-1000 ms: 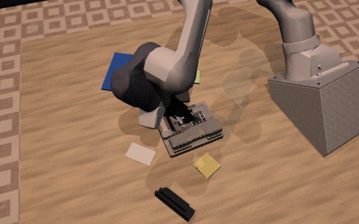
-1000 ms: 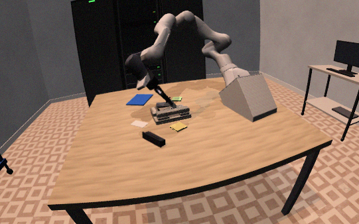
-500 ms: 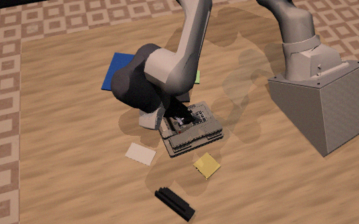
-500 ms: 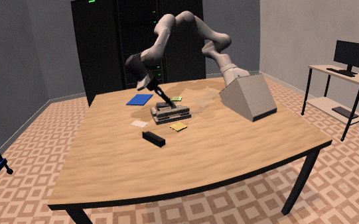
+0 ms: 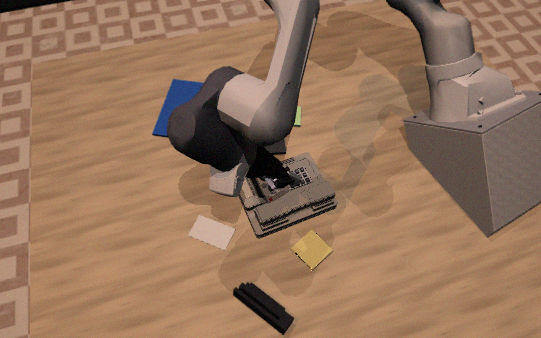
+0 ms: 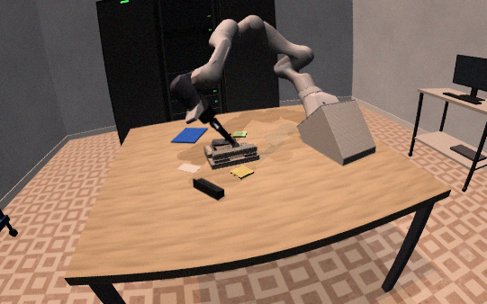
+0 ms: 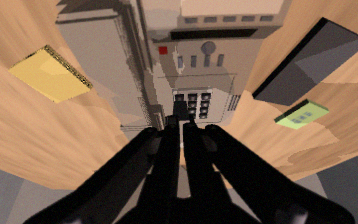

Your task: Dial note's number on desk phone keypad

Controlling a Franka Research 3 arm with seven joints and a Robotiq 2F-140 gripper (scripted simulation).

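Observation:
The grey desk phone (image 5: pixel 290 195) sits in the middle of the table, its handset (image 5: pixel 295 210) lying in the cradle along the left side. It also shows in the exterior view (image 6: pixel 231 154) and in the wrist view (image 7: pixel 201 65). My gripper (image 7: pixel 180 111) is shut with nothing between the fingers. Its joined fingertips point down at the dark keypad (image 7: pixel 193 104), at the left column of keys; whether they touch a key I cannot tell. In the top view the fingers (image 5: pixel 277 182) hide part of the keypad (image 5: pixel 302 172). A green note (image 7: pixel 301 114) lies beyond the phone.
A yellow pad (image 5: pixel 312 249), a white card (image 5: pixel 212 232) and a black block (image 5: pixel 263 307) lie in front of the phone. A blue sheet (image 5: pixel 177 105) and a dark pad (image 7: pixel 308 57) lie behind it. The robot's grey base (image 5: pixel 490 150) stands at the right.

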